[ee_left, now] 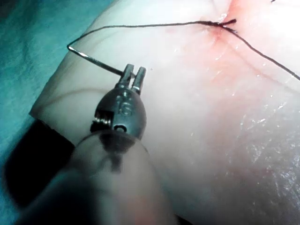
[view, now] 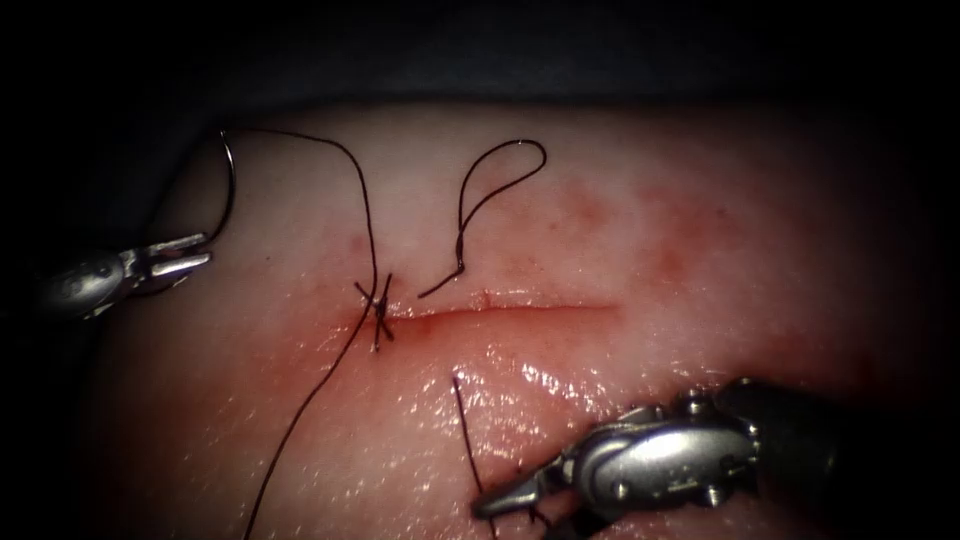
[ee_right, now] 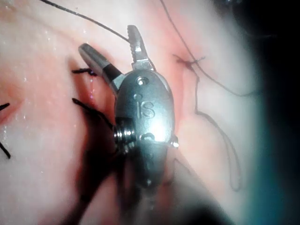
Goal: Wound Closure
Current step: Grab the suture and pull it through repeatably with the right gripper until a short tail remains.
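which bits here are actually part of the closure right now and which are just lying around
In use:
left tool, jaws shut on the needle, clear of the tissue
thread running from the needle to the knot at the left end of the cut
right tool, jaws open, holding nothing

Lying about:
looped cut thread above the cut
short thread end below it

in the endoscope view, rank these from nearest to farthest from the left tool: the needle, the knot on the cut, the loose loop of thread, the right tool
1. needle: held at its lower end in the shut jaws of the left tool, out of the tissue, far left.
2. knot: at the cut's left end.
3. loose loop of thread: lying above the cut.
4. right tool: open, holding nothing, below the cut.
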You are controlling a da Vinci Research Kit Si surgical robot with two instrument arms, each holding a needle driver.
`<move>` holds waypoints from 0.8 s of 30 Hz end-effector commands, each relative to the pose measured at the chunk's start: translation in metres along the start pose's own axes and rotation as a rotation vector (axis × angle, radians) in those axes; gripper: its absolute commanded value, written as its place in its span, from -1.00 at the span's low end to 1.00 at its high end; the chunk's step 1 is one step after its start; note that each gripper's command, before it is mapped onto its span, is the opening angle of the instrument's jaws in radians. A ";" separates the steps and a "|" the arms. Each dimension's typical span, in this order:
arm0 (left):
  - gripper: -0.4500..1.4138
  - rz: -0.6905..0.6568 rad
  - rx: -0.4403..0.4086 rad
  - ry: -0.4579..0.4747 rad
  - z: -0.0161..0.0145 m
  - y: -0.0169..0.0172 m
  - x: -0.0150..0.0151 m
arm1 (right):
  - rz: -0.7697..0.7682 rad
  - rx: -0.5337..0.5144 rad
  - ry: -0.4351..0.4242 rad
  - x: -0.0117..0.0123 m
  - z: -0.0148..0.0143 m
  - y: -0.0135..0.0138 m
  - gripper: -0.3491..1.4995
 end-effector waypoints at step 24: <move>-1.00 0.002 0.001 0.003 0.0009 -0.0004 0.0000 | 0.182 0.000 -0.114 -0.0096 0.0031 0.0039 -1.00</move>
